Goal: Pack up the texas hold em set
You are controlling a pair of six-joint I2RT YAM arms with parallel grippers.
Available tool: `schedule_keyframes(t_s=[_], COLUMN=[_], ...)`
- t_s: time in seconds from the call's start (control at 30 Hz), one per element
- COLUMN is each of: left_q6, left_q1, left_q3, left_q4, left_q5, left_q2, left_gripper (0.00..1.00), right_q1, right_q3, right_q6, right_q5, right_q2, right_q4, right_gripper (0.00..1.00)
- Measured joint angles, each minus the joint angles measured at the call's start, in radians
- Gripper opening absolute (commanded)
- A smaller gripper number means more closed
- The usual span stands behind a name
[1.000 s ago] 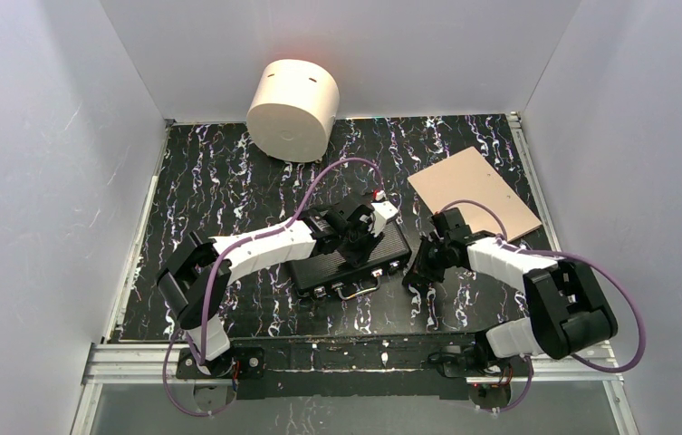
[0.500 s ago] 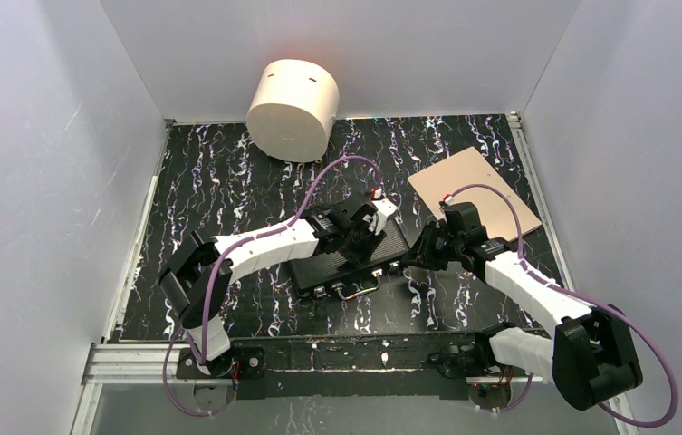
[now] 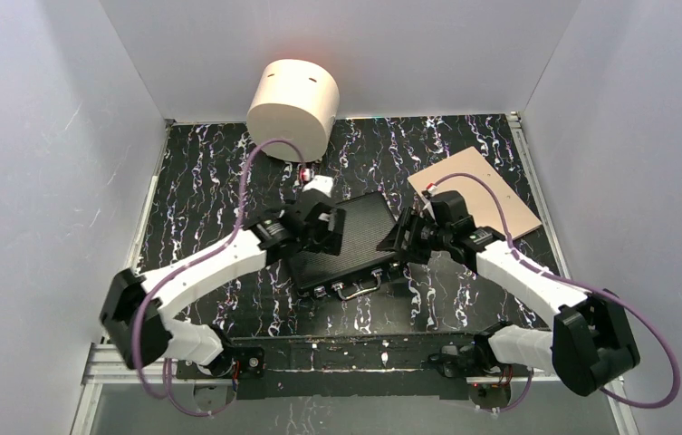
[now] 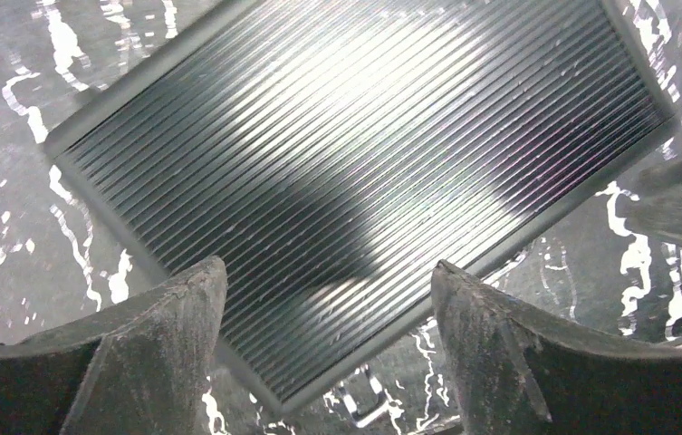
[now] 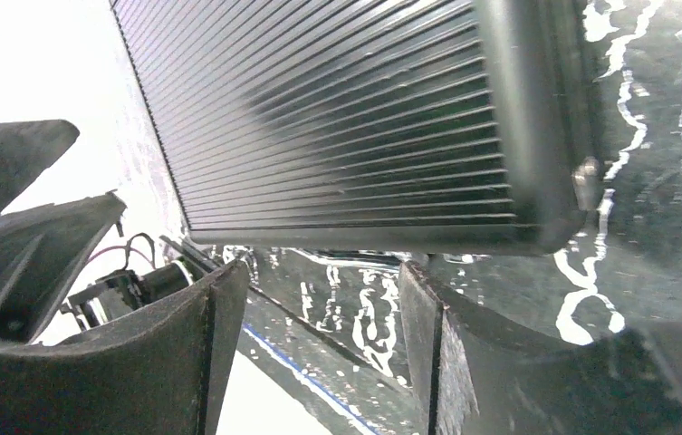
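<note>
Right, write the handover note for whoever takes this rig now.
Left end effector: open, empty, over the black briefcase.
Right end effector: open, empty, at its right end.
Briefcase between them, ribbed face showing, latches on the near edge.
No chips, cards or dice in view, so the packing looks done.
Remaining: confirm the latches are fastened; the pictures do not show that.

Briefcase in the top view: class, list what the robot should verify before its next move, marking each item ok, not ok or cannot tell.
1. briefcase lid lies shut: ok.
2. left gripper open, holding nothing: ok.
3. right gripper open, holding nothing: ok.
4. latches fastened: cannot tell.
5. Contents all packed inside: cannot tell, the shut lid hides them.
</note>
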Motion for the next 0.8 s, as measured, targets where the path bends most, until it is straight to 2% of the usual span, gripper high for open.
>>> schedule_keyframes(t_s=[0.07, 0.17, 0.3, 0.43, 0.7, 0.77, 0.8], left_q6=[-0.048, -0.138, -0.246, -0.314, -0.331, -0.330, -0.332], left_q1=[0.003, 0.008, 0.025, 0.071, 0.181, 0.184, 0.184], left_q3=[-0.028, -0.074, -0.142, -0.217, -0.409, -0.447, -0.460], left_q4=[-0.023, -0.055, -0.104, -0.139, -0.058, 0.001, 0.024], left_q5=[-0.035, -0.079, -0.101, -0.081, 0.081, 0.119, 0.132], left_q2=[-0.090, -0.204, -0.287, -0.303, -0.346, -0.363, -0.366], left_gripper=[0.93, 0.97, 0.98, 0.97, 0.79, 0.68, 0.57], right_q1=[0.033, 0.089, 0.216, 0.344, 0.481, 0.509, 0.521], right_q3=[0.033, 0.089, 0.151, 0.214, 0.232, 0.242, 0.253], right_q6=[0.060, 0.171, 0.318, 0.418, 0.540, 0.555, 0.559], right_q5=[0.016, 0.051, 0.109, 0.158, 0.267, 0.271, 0.275], right_q2=[0.037, 0.105, 0.183, 0.251, 0.360, 0.393, 0.402], right_q4=[-0.004, -0.017, -0.032, -0.055, -0.059, -0.052, -0.049], right_gripper=[0.67, 0.63, 0.56, 0.53, 0.51, 0.48, 0.46])
